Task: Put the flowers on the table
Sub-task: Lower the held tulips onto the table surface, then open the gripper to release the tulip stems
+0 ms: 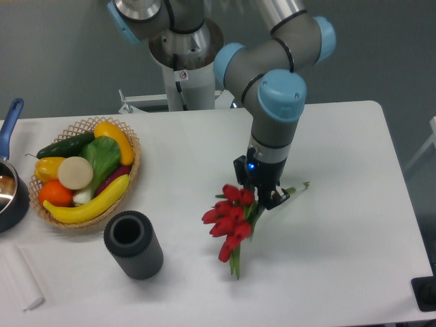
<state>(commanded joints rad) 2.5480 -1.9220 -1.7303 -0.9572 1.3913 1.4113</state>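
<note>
The flowers (228, 219), a bunch of red tulip buds with green leaves, hang low over the white table (340, 225) near its middle. Their buds point down and to the left, and the green stems stick out to the right past the gripper. My gripper (257, 195) points straight down and is shut on the stems just behind the buds. Its fingertips are mostly hidden by the buds and the wrist. Whether the lowest buds touch the tabletop I cannot tell.
A black ribbed cylinder (133, 244) stands left of the flowers. A woven basket (87, 169) of fruit and vegetables sits at the left, with a blue-handled pot (9, 187) at the edge. A white block (20, 276) lies at the front left corner.
</note>
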